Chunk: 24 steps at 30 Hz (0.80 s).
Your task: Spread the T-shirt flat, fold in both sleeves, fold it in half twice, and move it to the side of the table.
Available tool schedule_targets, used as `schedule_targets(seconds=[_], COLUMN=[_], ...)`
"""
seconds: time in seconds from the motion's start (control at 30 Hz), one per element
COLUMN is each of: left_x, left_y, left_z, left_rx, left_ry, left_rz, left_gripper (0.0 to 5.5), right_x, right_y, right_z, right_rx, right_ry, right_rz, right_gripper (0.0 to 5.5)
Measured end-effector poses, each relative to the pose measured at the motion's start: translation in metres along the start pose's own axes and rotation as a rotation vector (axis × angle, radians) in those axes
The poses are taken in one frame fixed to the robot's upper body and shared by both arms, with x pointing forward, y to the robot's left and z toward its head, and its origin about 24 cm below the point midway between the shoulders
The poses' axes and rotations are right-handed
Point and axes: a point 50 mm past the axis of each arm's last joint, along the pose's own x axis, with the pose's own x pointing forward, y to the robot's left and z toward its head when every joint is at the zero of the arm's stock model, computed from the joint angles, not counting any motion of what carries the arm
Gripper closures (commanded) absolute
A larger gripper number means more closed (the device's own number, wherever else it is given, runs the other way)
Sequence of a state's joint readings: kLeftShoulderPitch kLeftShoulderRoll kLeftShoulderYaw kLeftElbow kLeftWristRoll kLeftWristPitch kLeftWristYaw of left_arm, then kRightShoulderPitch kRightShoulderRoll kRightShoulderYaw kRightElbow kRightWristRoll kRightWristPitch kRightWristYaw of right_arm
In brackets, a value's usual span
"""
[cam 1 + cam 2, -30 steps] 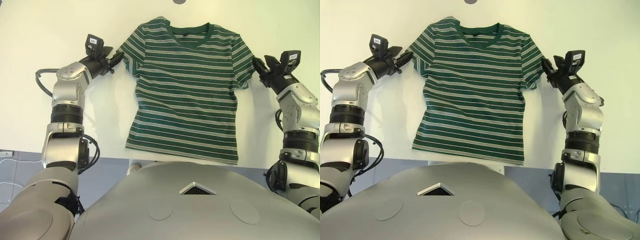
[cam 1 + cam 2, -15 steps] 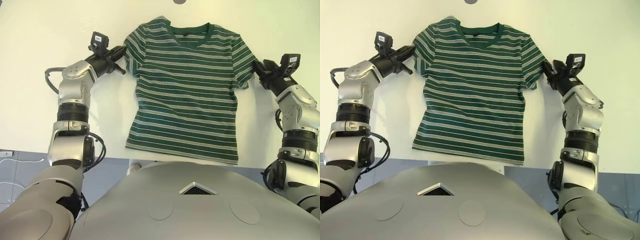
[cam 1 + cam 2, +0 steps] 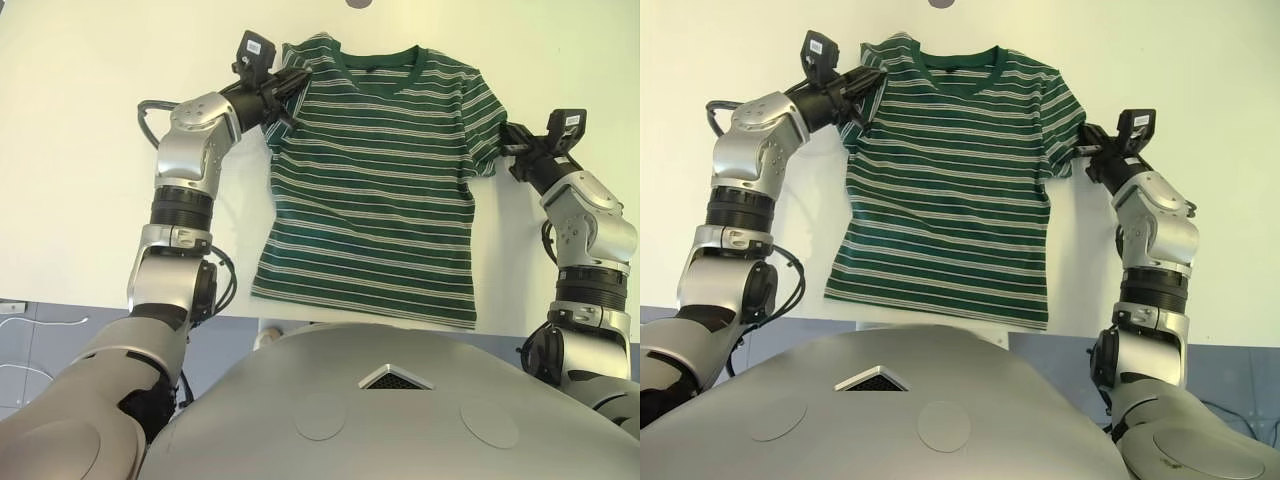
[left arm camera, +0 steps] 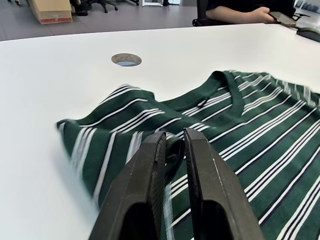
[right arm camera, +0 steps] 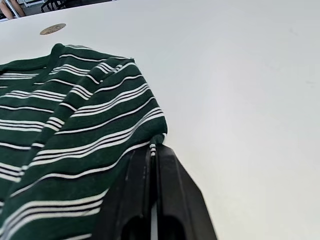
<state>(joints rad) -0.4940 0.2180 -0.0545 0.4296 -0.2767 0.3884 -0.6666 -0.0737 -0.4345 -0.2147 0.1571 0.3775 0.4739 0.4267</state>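
Observation:
A green T-shirt (image 3: 375, 190) with white stripes lies flat on the white table (image 3: 80, 200), collar at the far side. My left gripper (image 3: 287, 88) is shut on the left sleeve (image 4: 120, 145), which it holds folded in over the shirt's left shoulder; the cloth is pinched between the fingers (image 4: 150, 175). At the shirt's right edge my right gripper (image 3: 512, 145) is shut on the hem of the right sleeve (image 5: 100, 120), which still lies spread outward on the table.
A round cable hole (image 4: 126, 59) sits in the table beyond the collar. A person's arm (image 4: 235, 15) rests at the table's far edge. White tabletop extends to both sides of the shirt, and the near edge (image 3: 60, 300) meets grey floor.
My left gripper has carried the left sleeve inward and toward the collar, folding it over the shirt. The right gripper has shifted slightly inward onto the right sleeve's hem.

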Motion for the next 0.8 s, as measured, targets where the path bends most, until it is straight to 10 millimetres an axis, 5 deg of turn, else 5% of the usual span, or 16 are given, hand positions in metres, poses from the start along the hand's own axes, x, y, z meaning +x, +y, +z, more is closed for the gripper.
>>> schedule_targets(seconds=[0.17,0.33,0.4,0.47,0.6,0.8], left_x=[-0.009,-0.082,-0.103,-0.117,-0.109,-0.089], left_y=[-0.006,0.026,0.038,0.049,0.05,0.04], left_z=[0.012,0.046,0.036,0.001,-0.041,-0.045], left_rx=[-0.163,-0.105,-0.05,0.001,0.209,0.476], left_ry=[-0.059,-0.269,-0.227,-0.075,0.201,0.254], left_rz=[-0.052,0.087,0.198,0.339,0.374,0.267], left_gripper=[3.4,3.03,3.03,3.01,3.01,3.01], right_x=[-0.001,0.006,0.012,0.021,0.031,0.024], right_y=[0.025,0.075,0.094,0.109,0.111,0.107], right_z=[0.021,0.048,0.048,0.042,0.029,0.047], right_rx=[-0.066,-0.189,-0.213,-0.238,-0.244,-0.272], right_ry=[-0.009,-0.058,-0.054,-0.025,0.035,-0.034], right_rz=[0.045,0.159,0.2,0.21,0.183,0.208], right_gripper=[5.5,5.5,5.5,5.17,4.38,3.75])
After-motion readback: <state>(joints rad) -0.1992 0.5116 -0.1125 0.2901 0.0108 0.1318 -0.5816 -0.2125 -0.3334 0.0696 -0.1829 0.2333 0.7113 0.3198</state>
